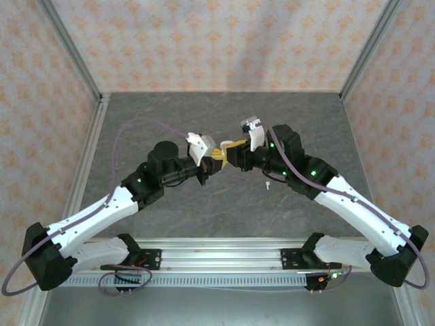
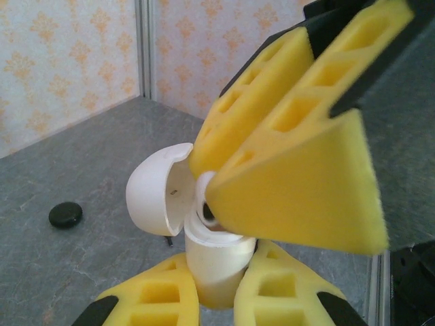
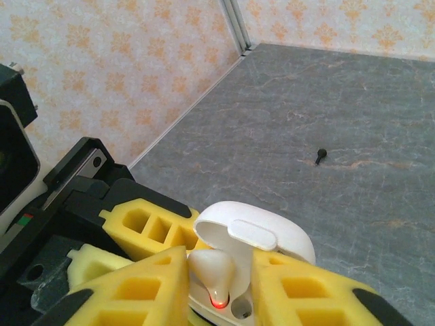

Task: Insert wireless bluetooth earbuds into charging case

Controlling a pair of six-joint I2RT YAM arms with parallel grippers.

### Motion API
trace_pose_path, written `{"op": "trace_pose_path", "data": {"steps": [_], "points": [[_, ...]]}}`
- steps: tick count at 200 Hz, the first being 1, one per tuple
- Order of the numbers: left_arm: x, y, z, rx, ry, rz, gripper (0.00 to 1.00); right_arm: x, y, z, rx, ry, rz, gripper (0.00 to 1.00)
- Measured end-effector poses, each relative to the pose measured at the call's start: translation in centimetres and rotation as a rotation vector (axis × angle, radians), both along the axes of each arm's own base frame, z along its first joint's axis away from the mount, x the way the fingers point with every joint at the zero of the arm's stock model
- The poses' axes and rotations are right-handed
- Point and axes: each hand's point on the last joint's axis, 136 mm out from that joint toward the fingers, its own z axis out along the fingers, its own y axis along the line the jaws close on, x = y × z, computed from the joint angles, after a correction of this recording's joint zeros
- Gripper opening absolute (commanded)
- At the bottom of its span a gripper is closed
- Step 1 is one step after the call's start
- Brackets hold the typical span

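Held clear in the clamped left end effector (image 2: pixel 219 285), a white charging case (image 2: pixel 217 246) with its lid open receives a white earbud (image 3: pixel 212 272). The right end effector (image 3: pixel 219 293) is seen slightly parted beside the earbud. A straight, slow withdrawal is advised, so that the earbud is not dragged out.

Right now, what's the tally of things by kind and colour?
White case: 1
White earbuds: 2, one seated, one loose
Black earbud: 1
Black oval thing, kind unclear: 1
Total: 5
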Motion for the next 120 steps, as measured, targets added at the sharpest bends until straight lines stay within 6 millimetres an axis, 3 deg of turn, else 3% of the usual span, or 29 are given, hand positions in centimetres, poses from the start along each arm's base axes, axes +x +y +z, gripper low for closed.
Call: {"op": "trace_pose_path", "data": {"steps": [24,75,120], "points": [[0.0,0.0,0.0,-0.001,-0.001,0.000,0.00,-0.1,-0.1,0.2,0.008,0.016,-0.007,0.43],[0.0,0.0,0.2,-0.006,-0.006,-0.003,0.00,-0.1,-0.1,2.0,0.049,0.028,-0.021,0.49],[-0.1,0.0,0.3,-0.009,-0.008,-0.002,0.00,0.0,0.0,3.0,0.076,0.044,-0.031,0.48]]}}
